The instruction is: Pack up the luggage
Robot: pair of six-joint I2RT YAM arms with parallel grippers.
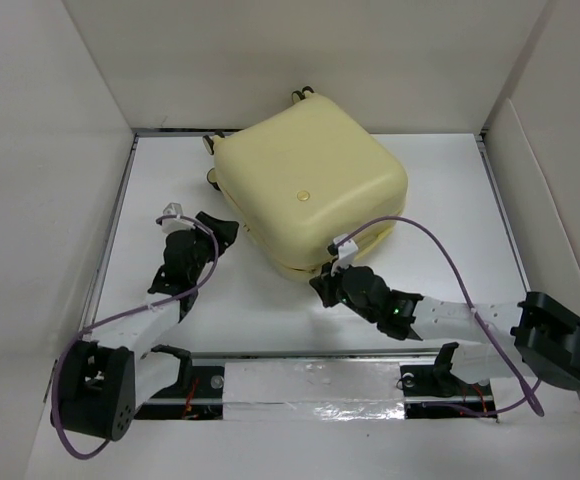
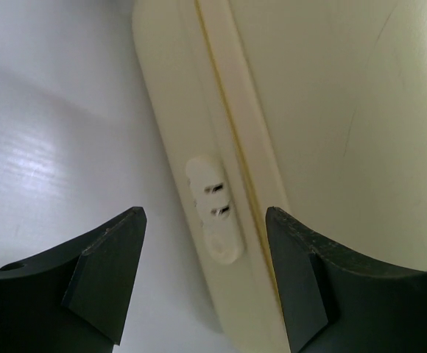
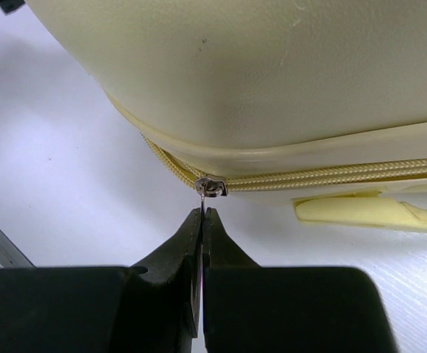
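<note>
The luggage (image 1: 310,190) sits closed at the back of the table (image 1: 450,200). The right claw (image 3: 201,220) pinches the tiny zip pull (image 3: 202,200), which could slip out if tugged crooked. The left claw (image 2: 205,220) is wide, gripping nothing, so the luggage might slide.

Luggage (image 2: 346,110) filling the upper right, slotted oval fitting (image 2: 215,202) at centre, table (image 2: 44,132) left, left gripper (image 2: 205,220) spread wide along the bottom
</note>
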